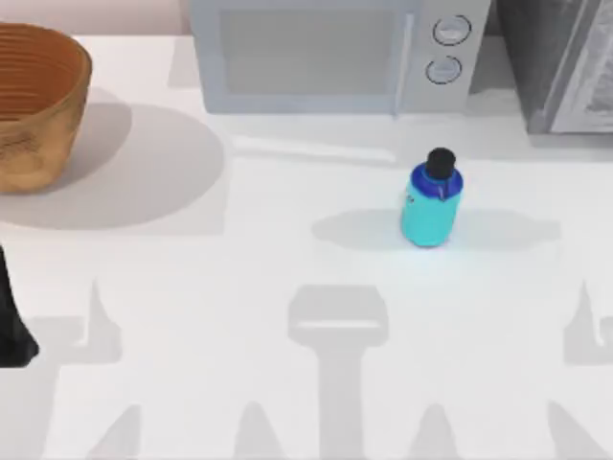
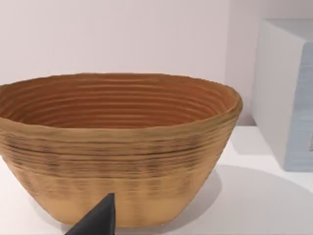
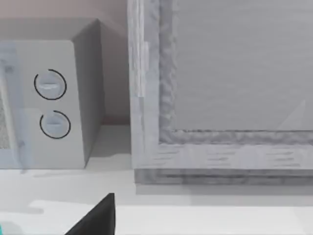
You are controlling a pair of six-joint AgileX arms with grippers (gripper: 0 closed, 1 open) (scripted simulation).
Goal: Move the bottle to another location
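Note:
The bottle (image 1: 431, 203) stands upright on the white table (image 1: 239, 249), right of centre and just in front of the microwave's control knobs. It is small and squat, with a cyan body, a darker blue shoulder and a round black cap. Nothing touches it. My left arm (image 1: 11, 326) is parked at the table's left edge, far from the bottle. A black part of my left gripper (image 2: 98, 220) points at the basket. A black part of my right gripper (image 3: 98, 218) faces the back right corner, low over the table.
A white microwave (image 1: 316, 57) stands at the back centre, door closed, two round knobs (image 3: 51, 103) on its right side. A brown wicker basket (image 1: 34, 105) sits at the back left. A grey box-like unit (image 1: 565, 67) stands at the back right.

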